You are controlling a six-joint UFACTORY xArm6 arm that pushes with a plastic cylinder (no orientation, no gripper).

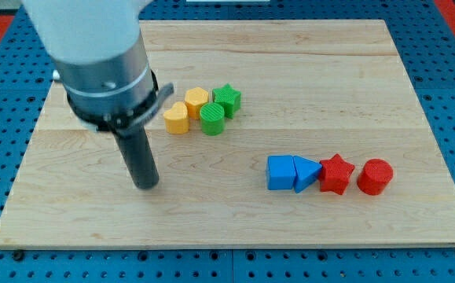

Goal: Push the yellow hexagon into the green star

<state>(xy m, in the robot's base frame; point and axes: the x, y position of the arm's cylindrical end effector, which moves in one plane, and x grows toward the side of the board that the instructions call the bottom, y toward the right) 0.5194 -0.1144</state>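
Yellow hexagon (196, 101) sits touching the green star (227, 99) on its right, near the tabletop (416, 94) top-left. Yellow block (177, 118) lower left, green cylinder (212, 119) below. My tip (146, 185) stands well below-left. No hand fitted. Bare wood lies above the hexagon.

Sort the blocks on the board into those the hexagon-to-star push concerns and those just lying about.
For the job: yellow hexagon, green star, my tip at the view's lower left of them.

Lying about: yellow block, green cylinder, blue cube, blue triangle, red star, red cylinder.
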